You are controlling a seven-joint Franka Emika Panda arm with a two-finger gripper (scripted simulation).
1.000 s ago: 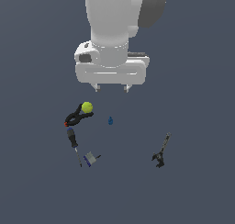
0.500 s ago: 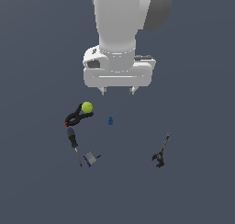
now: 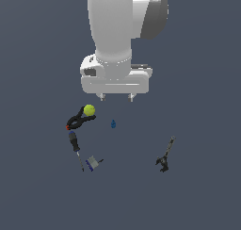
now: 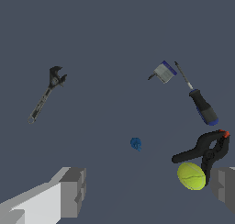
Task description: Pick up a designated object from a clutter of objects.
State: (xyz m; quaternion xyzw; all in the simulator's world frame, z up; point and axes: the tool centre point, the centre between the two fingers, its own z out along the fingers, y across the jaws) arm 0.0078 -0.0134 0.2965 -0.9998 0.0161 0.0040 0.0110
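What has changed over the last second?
The gripper has come down and shifted back slightly toward the exterior view's left, jaws open, holding nothing. The black clamp, the yellow-green ball, the screwdriver and the wrench have not moved.

We find the black clamp (image 3: pixel 78 121), red-orange tipped, lying flat, its looped handles touching the yellow-green ball (image 3: pixel 89 110).

Flat, even light fills both views — the dark blue-grey ground shows no cast shadows and no glare. The white arm (image 3: pixel 123 31) is shaded darker toward the exterior view's right. Both renders are sharp — small items look coarse.
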